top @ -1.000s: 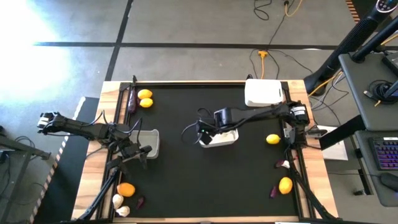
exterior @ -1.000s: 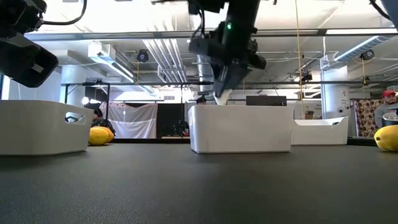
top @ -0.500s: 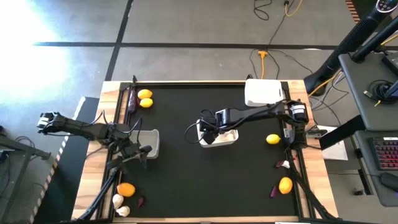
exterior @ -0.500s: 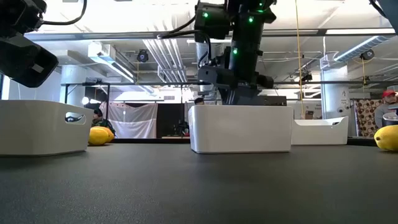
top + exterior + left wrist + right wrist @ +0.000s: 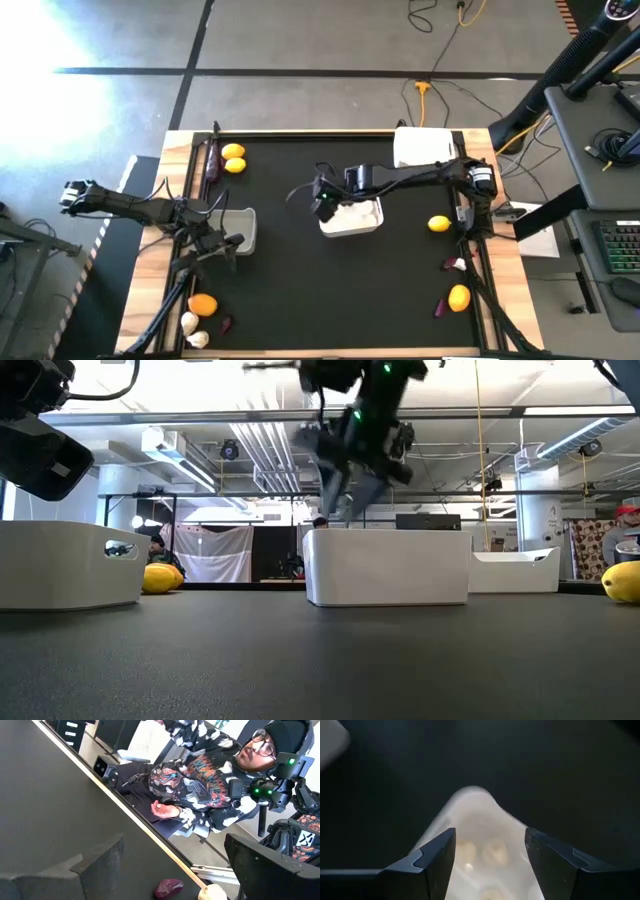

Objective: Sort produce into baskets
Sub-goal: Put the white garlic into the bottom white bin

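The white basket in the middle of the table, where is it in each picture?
High view: the middle basket sits mid-table.
Low view: it is the box at centre.
Left wrist view: not in it.
Right wrist view: it shows blurred, between the fingers.
Shared landmark: the right gripper just above it, fingers apart.

Robotics lab — exposed ceiling ducts (image 5: pixel 250 445), floor cables (image 5: pixel 440 95), desk keyboard (image 5: pixel 620 245).

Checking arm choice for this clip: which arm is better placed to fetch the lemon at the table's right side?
Probably the right. Its gripper, open and empty, hangs over the middle basket, nearer that lemon; the left gripper waits by the left basket.
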